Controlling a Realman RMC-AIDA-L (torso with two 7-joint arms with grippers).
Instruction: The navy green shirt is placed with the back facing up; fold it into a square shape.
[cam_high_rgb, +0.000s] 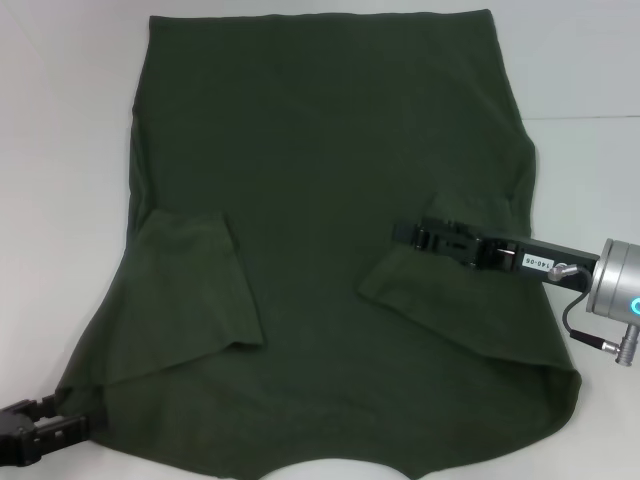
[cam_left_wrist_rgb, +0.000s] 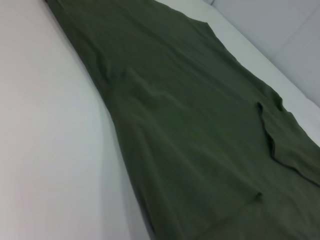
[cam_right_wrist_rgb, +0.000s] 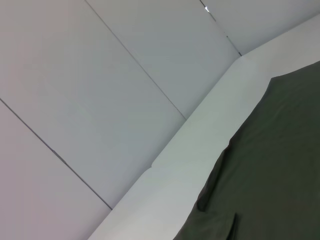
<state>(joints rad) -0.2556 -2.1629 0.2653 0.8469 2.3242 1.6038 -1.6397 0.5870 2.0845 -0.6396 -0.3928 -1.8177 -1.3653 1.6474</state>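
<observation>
Navy green shirt (cam_high_rgb: 330, 230) lies spread flat on the white counter (cam_high_rgb: 60, 150), plain side up, collar end nearest the robot and hem at the far edge. Both short sleeves are folded inward onto the body: the left sleeve flap (cam_high_rgb: 190, 285) lies flat, and the right sleeve flap (cam_high_rgb: 450, 290) sits beneath the right arm.

Right gripper (cam_high_rgb: 405, 235) reaches in from the right side, low over the cloth at the inner edge of the right sleeve fold. Whether its fingers are spread, pressed together, or pinching fabric cannot be told from any view. Left gripper (cam_high_rgb: 40, 435) is at the near left corner, just beside the shirt's shoulder edge; its fingers are spread.

Risks noted:
- If the right gripper drags while lifting away, the right sleeve flap could unfold or bunch, spoiling a straight side edge.
- The near edge curves unevenly; a lengthwise fold taken from it may come out skewed rather than square.
- A single-layer pinch at the left shoulder corner could leave the sleeve flap behind.
</observation>
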